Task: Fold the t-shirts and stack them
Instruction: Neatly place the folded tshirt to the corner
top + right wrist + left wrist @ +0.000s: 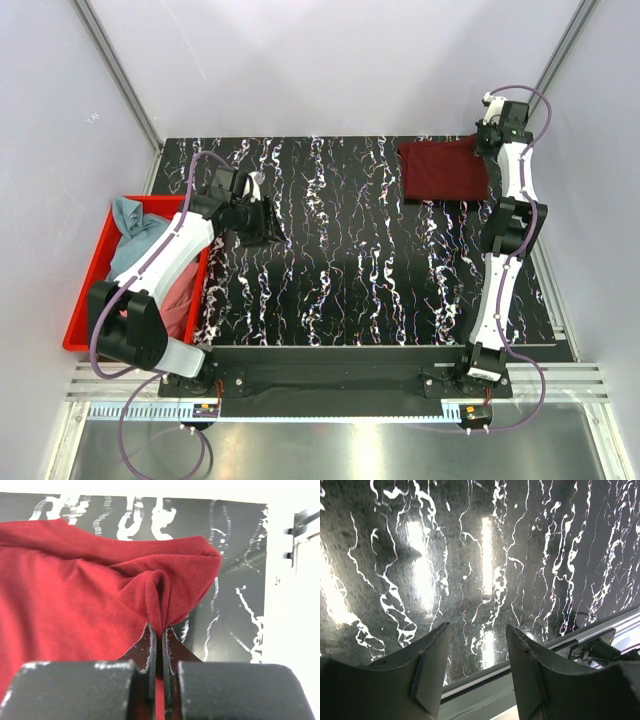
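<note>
Pale lilac walls (pixel 330 60) enclose a glossy black marbled table (pixel 340 270).

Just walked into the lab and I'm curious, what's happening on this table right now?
The right gripper is shut on a fold of the maroon t-shirt, which lies roughly folded at the far right corner of the table. The left gripper is open and empty above bare tabletop beside the red bin, where the teal t-shirt and the pink t-shirt sit crumpled.

Matt knit cloth of the maroon t-shirt (pixel 75 595); glossy black marbled table (pixel 330 260); smooth red plastic bin (pixel 88 290).
</note>
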